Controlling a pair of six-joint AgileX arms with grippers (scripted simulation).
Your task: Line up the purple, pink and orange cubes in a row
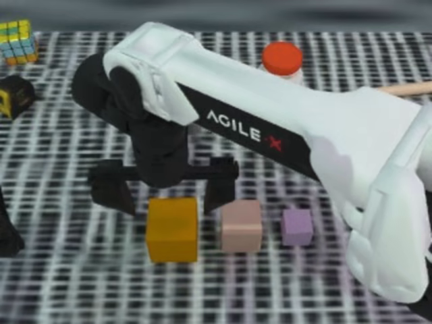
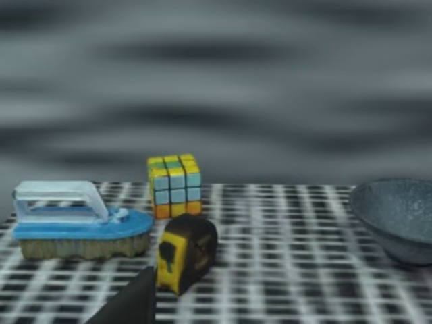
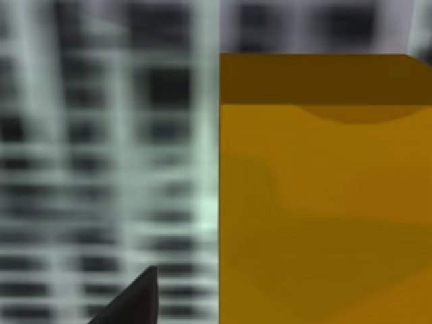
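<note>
Cubes sit in a row near the table's middle: orange cube (image 1: 172,229) leftmost, pink cube (image 1: 241,225) just beside it, purple cube (image 1: 297,227) on the right, small gaps between them. My right gripper (image 1: 164,190) hovers just beyond the orange cube, fingers spread wide, holding nothing. My left arm (image 1: 8,233) is parked at the left edge; I cannot tell its pincer's state.

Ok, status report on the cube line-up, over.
Right hand open, above orange cube, holding nothing. Orange, pink cube, purple cube in a row, apart. Left arm parked at the table's left edge. Nothing in the way.
</note>
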